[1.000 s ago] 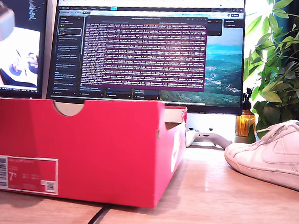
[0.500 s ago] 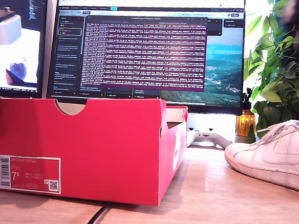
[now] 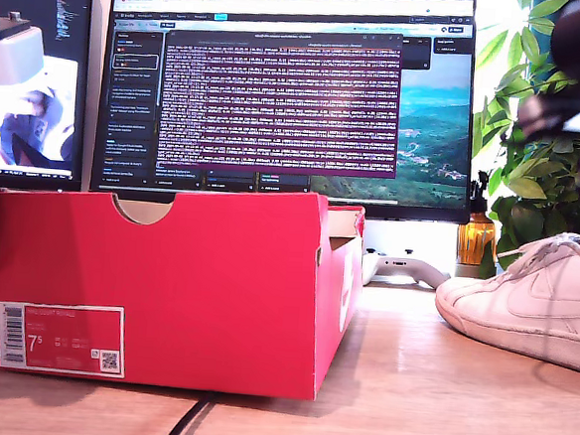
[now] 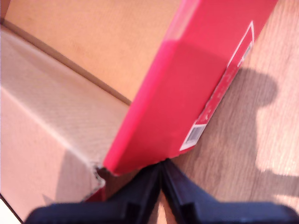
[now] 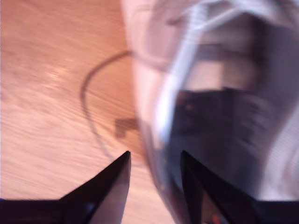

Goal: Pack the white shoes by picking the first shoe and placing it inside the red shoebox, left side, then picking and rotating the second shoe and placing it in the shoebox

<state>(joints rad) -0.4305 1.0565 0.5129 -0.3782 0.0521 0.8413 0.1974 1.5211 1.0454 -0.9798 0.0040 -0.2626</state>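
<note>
Behind the bench [image 3: 427,386], 2 monitors glow and a leafy plant [image 3: 550,126] stands beyond the shoe. With the red shoebox [image 3: 166,288] as our landmark: 1 white shoe [image 3: 533,304] lies on its sole well apart from the box, off its swoosh side, toe pointing toward it. A dark cable [image 3: 188,421] runs out from under the box's labelled end.

Our first pincer [image 4: 162,172] is pressed together, its tips touching at the corner of the box's labelled end wall, right by the rim. Whether it nips the cardboard or only rests against it, we cannot tell. Our second pincer [image 5: 154,161] is spread, hanging over the shoe's collar, with 1 tip toward the shoe's opening and the other outside its side wall. That picture is blurred, so contact is uncertain.

We judge the step in hand to be the pick of this shoe, with the first pincer steadying the box. Next we need to drop the spread tips astride the collar wall, close firmly, lift clear of the rim and carry the shoe into the box.

As for contents, the stretch of box floor the first wrist view shows is bare brown cardboard; the remainder is hidden, so whether a shoe already lies inside we cannot say.
</note>
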